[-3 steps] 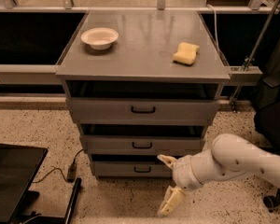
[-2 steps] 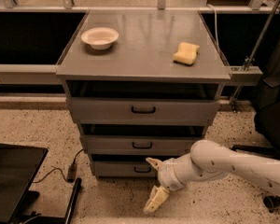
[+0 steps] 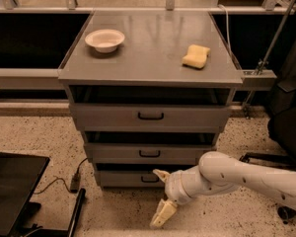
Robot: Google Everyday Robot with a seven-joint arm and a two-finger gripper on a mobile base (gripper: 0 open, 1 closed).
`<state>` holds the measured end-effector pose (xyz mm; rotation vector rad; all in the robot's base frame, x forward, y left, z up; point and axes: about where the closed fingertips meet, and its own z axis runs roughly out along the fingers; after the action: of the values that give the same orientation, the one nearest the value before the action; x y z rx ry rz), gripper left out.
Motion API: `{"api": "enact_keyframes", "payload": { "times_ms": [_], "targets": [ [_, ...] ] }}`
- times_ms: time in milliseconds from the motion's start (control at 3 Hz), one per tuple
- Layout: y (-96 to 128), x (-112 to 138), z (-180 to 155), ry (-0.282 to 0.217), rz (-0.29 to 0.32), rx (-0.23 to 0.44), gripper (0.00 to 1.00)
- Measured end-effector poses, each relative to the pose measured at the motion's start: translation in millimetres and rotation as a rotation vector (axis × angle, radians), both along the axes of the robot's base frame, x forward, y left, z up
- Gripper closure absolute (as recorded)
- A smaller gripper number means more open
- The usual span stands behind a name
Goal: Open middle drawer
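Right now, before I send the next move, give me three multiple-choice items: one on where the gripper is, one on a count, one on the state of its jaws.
1. Where is the gripper?
A. top left of the view
B. low, in front of the lowest drawer, below the middle drawer
C. out of view

2. How many drawer handles show?
A. one
B. two
C. three

3. How are the jaws?
A. open, empty
B. shut on a handle
C. shut, empty

Answers:
1 B: it hangs near the floor, under the middle drawer.
2 C: there is one black loop on each front.
3 A: the two fingers stand wide apart with nothing between them.
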<state>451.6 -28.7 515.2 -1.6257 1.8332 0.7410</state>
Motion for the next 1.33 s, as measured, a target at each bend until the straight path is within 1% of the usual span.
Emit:
{"api": "enact_keyframes", "payload": {
  "times_ms": [333,667,1000,1333],
  "targets": [
    [-27.6,23.9,-27.3,0.001,-0.113,-0.028,0.0],
    [-69.9,63.7,-52.8,-0.017,-0.232,-0.086,0.0],
    [-106.2,95.1,-56.0,-0.079,-0.331,-0.14,0.0],
    [-123.5,122.8,-49.5,-0.137,-0.39,-0.143,0.0]
  ]
}}
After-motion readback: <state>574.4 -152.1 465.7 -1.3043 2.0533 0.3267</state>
